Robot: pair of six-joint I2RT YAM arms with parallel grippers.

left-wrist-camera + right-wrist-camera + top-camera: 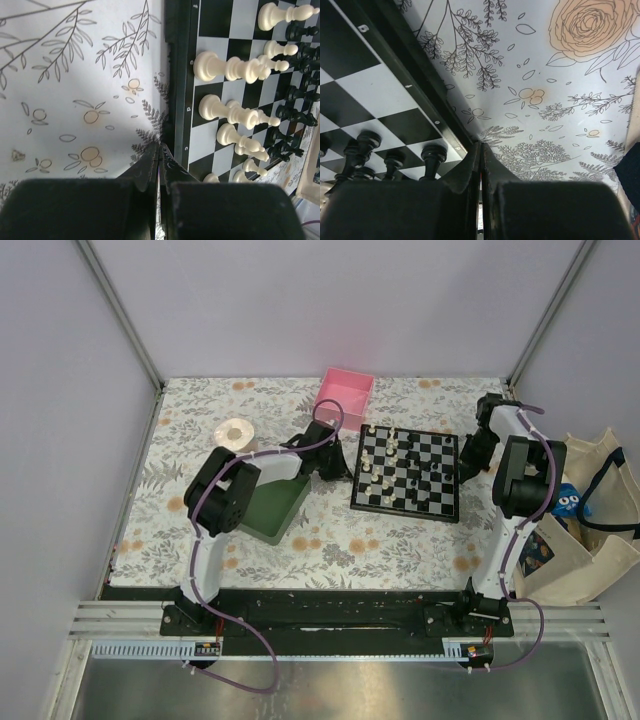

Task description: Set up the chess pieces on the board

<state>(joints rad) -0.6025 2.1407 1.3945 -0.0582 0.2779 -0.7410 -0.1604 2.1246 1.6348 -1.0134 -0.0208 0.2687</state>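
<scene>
Board (pixel 375 90) cropped; blk pieces (pixel 434 154) partly hidden.

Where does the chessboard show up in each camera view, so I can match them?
Top external: the board lies right of centre.
Left wrist: the board fills the right side, carrying white pieces.
Right wrist: the board runs down the left side, black pieces at its lower part.
Shared landmark: the floral table cover beside the board's dark rim.
</scene>
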